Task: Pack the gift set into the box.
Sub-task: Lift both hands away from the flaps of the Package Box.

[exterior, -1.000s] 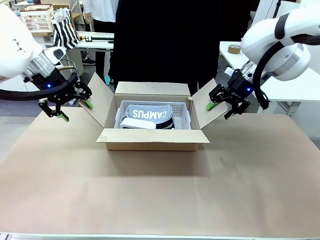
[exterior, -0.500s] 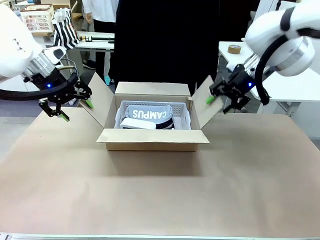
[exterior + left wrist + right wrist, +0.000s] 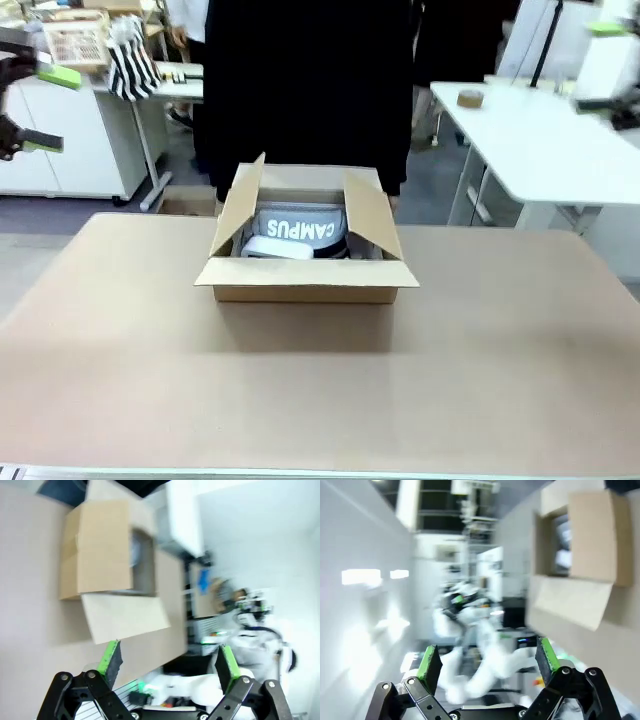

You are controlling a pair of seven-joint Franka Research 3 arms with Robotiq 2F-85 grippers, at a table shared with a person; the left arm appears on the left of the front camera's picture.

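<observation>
Tools retracted, side flaps raised.
Left tool [image 3: 167, 655] and right tool [image 3: 487, 652], jaws spread and empty, have backed off; the box [image 3: 305, 281] lies far ahead, gift set [image 3: 297, 231] inside.

The box [image 3: 305, 281] sat at the far edge of the table [image 3: 320, 390]. The gift set [image 3: 297, 231] lay inside it. A person [image 3: 300, 90] stood behind it.

text: "CAMPUS" (upside down) | on: grey item [image 3: 300, 226] | in: box [image 3: 305, 280]
</observation>
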